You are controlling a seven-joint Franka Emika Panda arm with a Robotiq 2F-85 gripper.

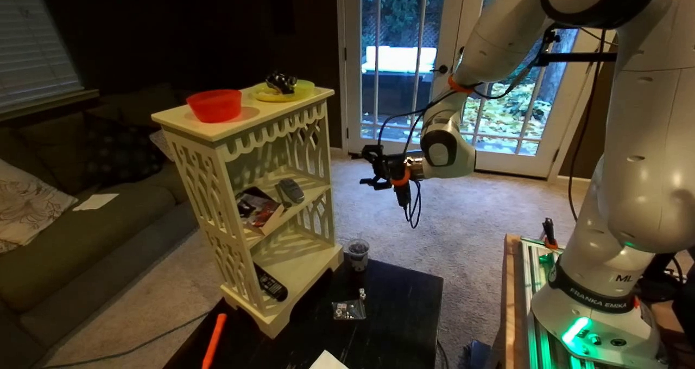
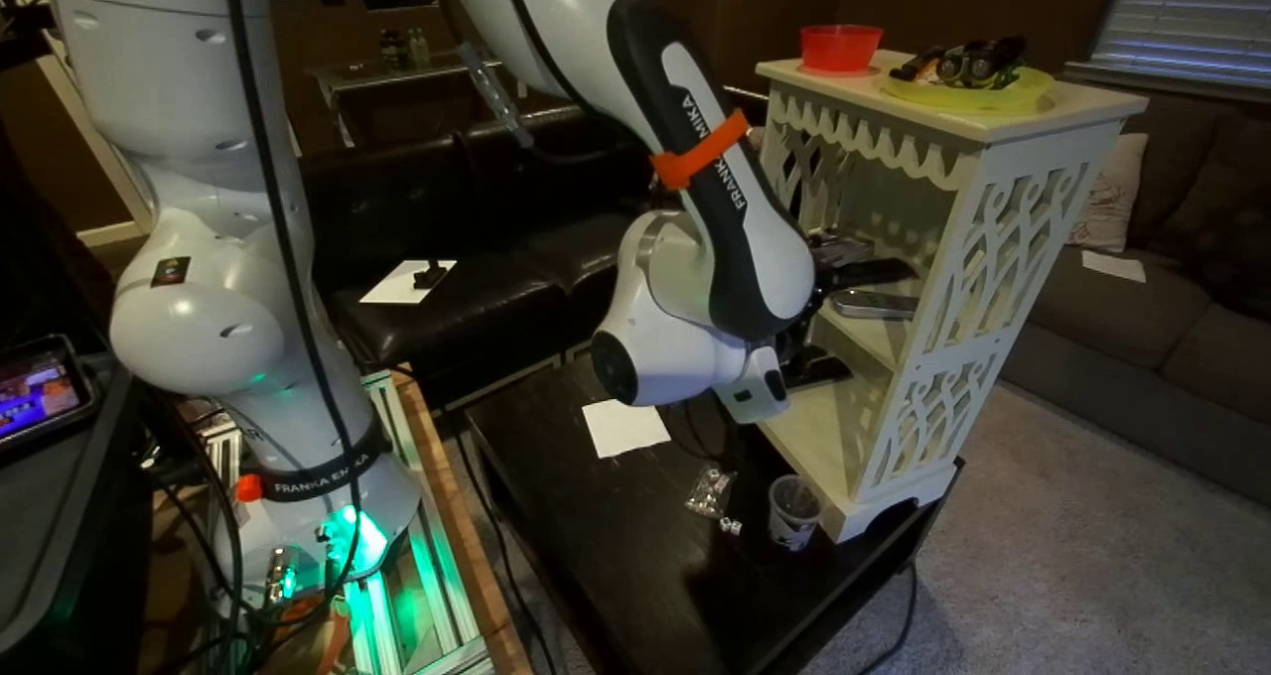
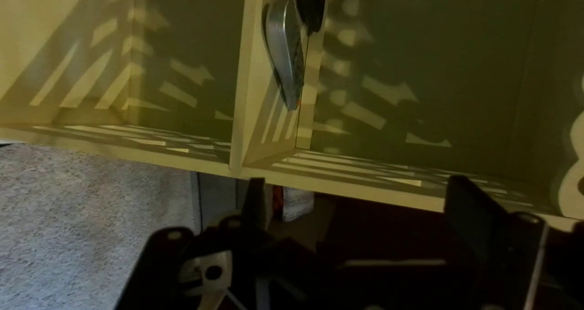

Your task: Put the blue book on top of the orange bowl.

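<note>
The blue book [image 1: 259, 209] lies flat on the middle shelf of the cream shelf unit. Its cover looks dark with lighter and reddish print. In an exterior view the book [image 2: 840, 248] is partly hidden behind my gripper. In the wrist view a dark shape at the top edge may be part of it; I cannot tell. The orange bowl [image 1: 214, 106] stands upright on the unit's top; it also shows in an exterior view [image 2: 841, 49]. My gripper [image 1: 370, 168] is open and empty, in front of the unit at about middle-shelf height. Its fingers are wide apart in the wrist view [image 3: 356, 181].
A grey handheld object [image 1: 290, 190] lies beside the book. A yellow plate [image 1: 304, 90] with a black item stands beside the bowl. The shelf unit [image 1: 277, 114] has side walls and a scalloped front trim. A remote [image 1: 271, 284] leans below; a cup [image 1: 358, 254] stands on the table.
</note>
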